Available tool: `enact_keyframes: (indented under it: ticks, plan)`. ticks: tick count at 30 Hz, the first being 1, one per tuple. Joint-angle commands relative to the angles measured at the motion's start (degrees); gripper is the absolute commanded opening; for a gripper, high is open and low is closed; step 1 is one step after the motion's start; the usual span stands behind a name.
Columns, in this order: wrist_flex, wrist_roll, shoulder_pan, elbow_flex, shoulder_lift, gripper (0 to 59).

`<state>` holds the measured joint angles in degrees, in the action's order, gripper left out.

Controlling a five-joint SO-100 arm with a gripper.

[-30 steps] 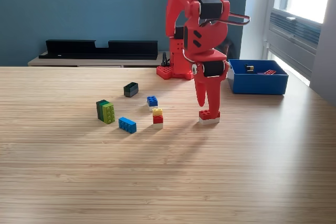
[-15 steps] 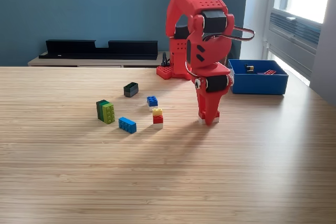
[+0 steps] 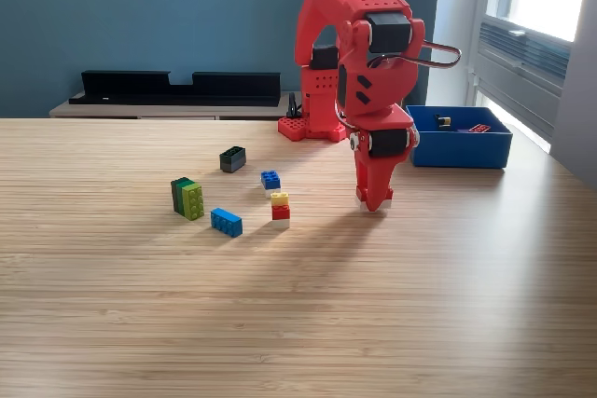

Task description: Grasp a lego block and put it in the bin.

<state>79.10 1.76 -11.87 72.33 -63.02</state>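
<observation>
Lego block (image 3: 375,202), red over white, sits under the hand (image 3: 375,199) on the bench's right half, short of the blue bin (image 3: 459,148) by the far right edge. The fingers look pinched on it. It should be light, rigid and slick-sided, so flat opposite faces suit best. Five other blocks or stacks lie loose on the bench; at least two bits sit in the bin.

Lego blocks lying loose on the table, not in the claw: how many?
5: dark block, small blue, green pair, long blue, yellow-red-white stack. The gripper may hide another.
</observation>
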Motion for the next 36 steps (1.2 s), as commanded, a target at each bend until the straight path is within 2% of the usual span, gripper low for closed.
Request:
enact_keyframes:
  ticks: [1,10,16,26,36]
  plan:
    - [4.39,-1.23,-1.14,-6.42,-7.03,0.0]
    - [7.65,-1.67,-8.17,1.49,-27.16,0.0]
    - [7.65,-1.58,-19.78,6.33,-35.51,0.0]
    - [7.73,-2.55,-39.11,6.59,-36.3,0.0]
    - [7.47,-7.21,-53.53,13.01,-36.3,0.0]
